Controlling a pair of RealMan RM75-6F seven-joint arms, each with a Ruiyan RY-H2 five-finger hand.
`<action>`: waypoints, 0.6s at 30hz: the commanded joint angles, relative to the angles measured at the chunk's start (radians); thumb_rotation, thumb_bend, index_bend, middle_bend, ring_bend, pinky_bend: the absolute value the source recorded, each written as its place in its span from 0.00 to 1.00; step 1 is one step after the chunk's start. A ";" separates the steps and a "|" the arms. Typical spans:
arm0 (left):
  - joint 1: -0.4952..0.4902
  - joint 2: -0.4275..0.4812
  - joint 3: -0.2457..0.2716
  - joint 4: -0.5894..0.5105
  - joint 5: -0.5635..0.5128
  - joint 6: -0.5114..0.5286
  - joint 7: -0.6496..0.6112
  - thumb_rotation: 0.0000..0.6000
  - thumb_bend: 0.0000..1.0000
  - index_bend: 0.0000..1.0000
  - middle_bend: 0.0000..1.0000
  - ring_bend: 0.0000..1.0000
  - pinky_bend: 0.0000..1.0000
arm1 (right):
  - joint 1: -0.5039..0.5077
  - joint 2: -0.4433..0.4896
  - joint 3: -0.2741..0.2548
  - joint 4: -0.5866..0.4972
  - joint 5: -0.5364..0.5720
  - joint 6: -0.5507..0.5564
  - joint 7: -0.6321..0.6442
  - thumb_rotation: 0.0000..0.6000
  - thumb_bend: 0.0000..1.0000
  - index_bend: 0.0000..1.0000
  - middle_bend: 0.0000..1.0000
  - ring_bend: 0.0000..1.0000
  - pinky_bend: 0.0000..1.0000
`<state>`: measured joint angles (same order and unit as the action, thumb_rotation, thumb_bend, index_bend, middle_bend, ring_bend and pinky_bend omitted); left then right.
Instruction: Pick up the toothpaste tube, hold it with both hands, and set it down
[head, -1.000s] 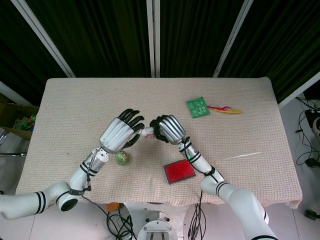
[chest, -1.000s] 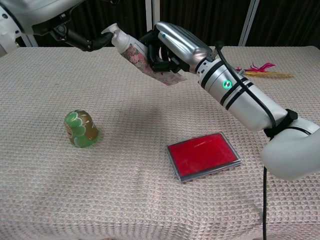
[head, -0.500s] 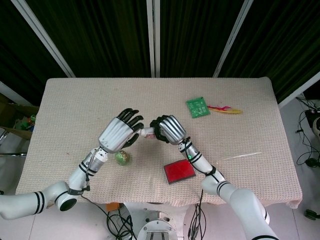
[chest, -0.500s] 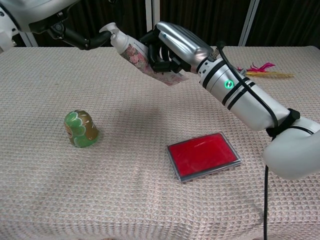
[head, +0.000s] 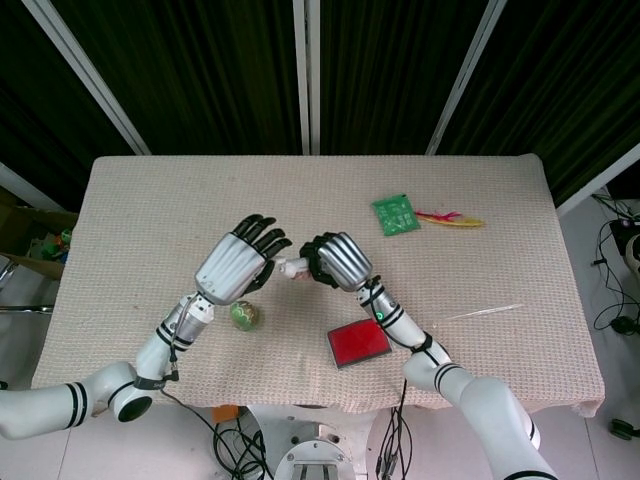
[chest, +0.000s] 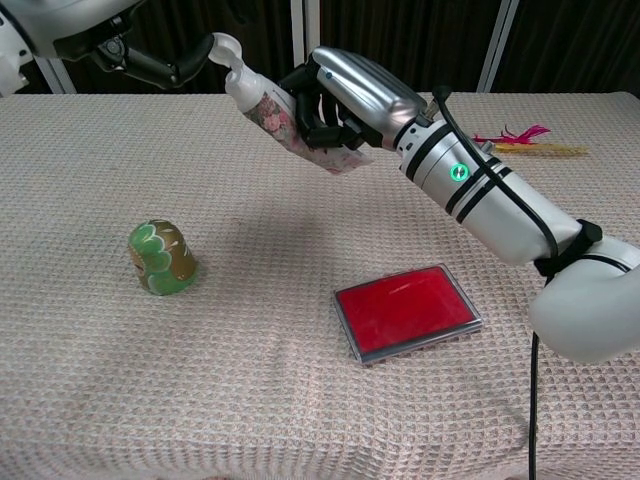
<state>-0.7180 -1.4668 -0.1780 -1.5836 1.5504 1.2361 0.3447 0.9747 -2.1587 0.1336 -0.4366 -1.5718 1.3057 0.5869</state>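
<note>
The toothpaste tube (chest: 278, 118) is white with a flower print and hangs tilted above the table, cap end up and to the left. My right hand (chest: 345, 95) grips its lower body with fingers wrapped around it. My left hand (chest: 140, 62) is at the top left edge of the chest view, fingers spread, with one dark fingertip right at the cap; no grip shows. In the head view the left hand (head: 238, 265) and right hand (head: 337, 260) face each other over the table's middle, with a short piece of the tube (head: 293, 267) showing between them.
A green patterned cup (chest: 161, 257) lies on the cloth below the left hand. A flat red case (chest: 407, 309) sits in front of the right forearm. A green packet (head: 396, 214) and a pink-and-yellow feathered stick (head: 450, 218) lie at the back right.
The flip lid of the tube in the right hand's grip has swung up. The left hand's fingers have lifted with it and stay at the cap.
</note>
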 joint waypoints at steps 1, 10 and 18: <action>-0.003 0.000 -0.003 0.000 -0.005 -0.005 -0.002 0.90 0.58 0.29 0.28 0.19 0.23 | 0.000 0.000 -0.002 -0.002 -0.002 0.002 0.000 1.00 0.68 0.87 0.70 0.60 0.69; -0.021 0.007 -0.018 -0.006 -0.026 -0.034 -0.009 0.89 0.57 0.28 0.28 0.18 0.23 | -0.002 0.002 -0.016 -0.012 -0.017 0.012 -0.016 1.00 0.67 0.87 0.70 0.60 0.68; -0.028 0.014 -0.018 -0.023 -0.045 -0.056 -0.011 0.90 0.57 0.28 0.27 0.18 0.23 | -0.007 0.008 -0.018 -0.022 -0.020 0.014 -0.024 1.00 0.67 0.87 0.70 0.60 0.68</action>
<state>-0.7459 -1.4532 -0.1959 -1.6061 1.5054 1.1800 0.3337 0.9680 -2.1509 0.1158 -0.4583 -1.5914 1.3201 0.5636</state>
